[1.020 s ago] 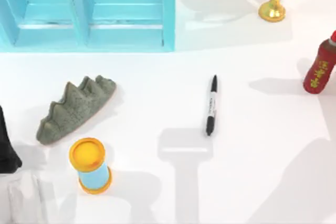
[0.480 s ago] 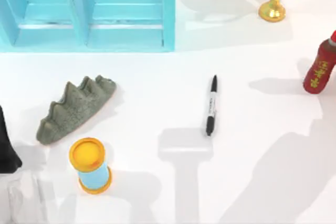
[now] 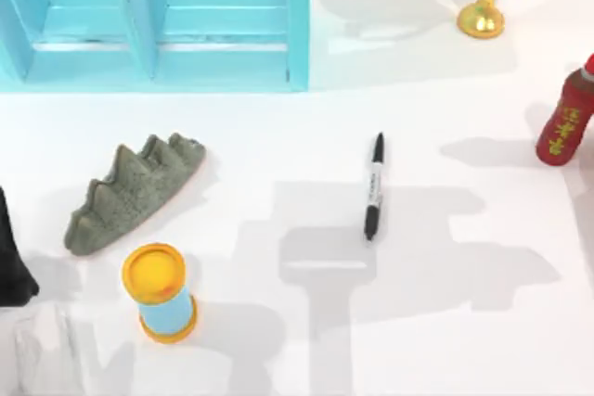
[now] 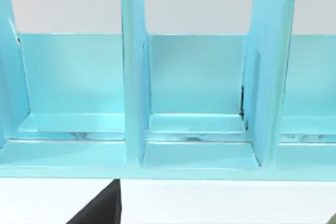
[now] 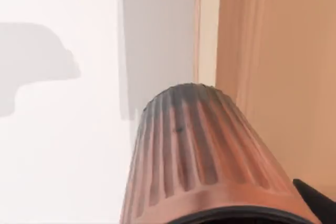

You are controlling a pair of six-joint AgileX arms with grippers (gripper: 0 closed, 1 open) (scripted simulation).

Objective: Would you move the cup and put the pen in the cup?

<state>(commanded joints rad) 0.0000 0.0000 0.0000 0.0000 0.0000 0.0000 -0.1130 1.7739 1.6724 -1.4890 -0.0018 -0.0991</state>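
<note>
Left arm [image 3: 11,261]: matte black, angular casing at the top view's left edge. A black, pointed part [image 5: 317,199] shows in the right wrist view. No markings legible.

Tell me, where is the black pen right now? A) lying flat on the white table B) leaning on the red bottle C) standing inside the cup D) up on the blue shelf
A: in the top view the pen lies flat on the bare white table, apart from the red bottle and the blue shelf.
</note>
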